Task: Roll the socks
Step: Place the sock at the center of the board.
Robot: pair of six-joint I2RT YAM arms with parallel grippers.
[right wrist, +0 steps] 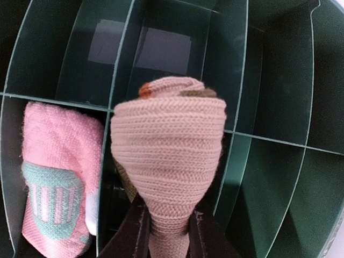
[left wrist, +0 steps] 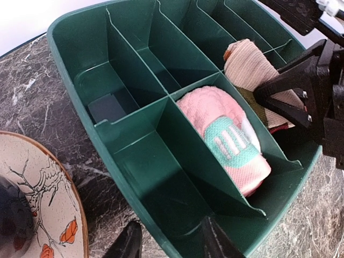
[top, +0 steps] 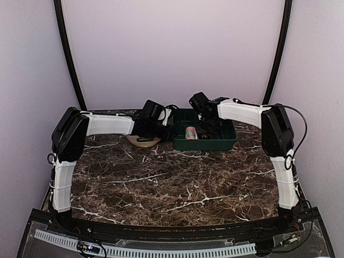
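Note:
A green divided tray (top: 228, 141) stands at the back of the table. A rolled pink sock with a teal patch (left wrist: 228, 141) lies in one of its compartments; it also shows in the right wrist view (right wrist: 54, 177) and the top view (top: 191, 133). My right gripper (right wrist: 167, 228) is shut on a rolled beige-pink sock (right wrist: 169, 145) and holds it over the tray (right wrist: 269, 177), above the compartment beside the pink one. The beige roll also shows in the left wrist view (left wrist: 252, 67). My left gripper (left wrist: 169, 242) is open and empty, straddling the tray's left wall (left wrist: 134, 204).
A cream plate with a leaf pattern (left wrist: 37, 199) lies on the marble table left of the tray; it also shows in the top view (top: 141, 141). Several tray compartments (left wrist: 140, 70) hold nothing. The right arm (left wrist: 317, 91) reaches over the tray.

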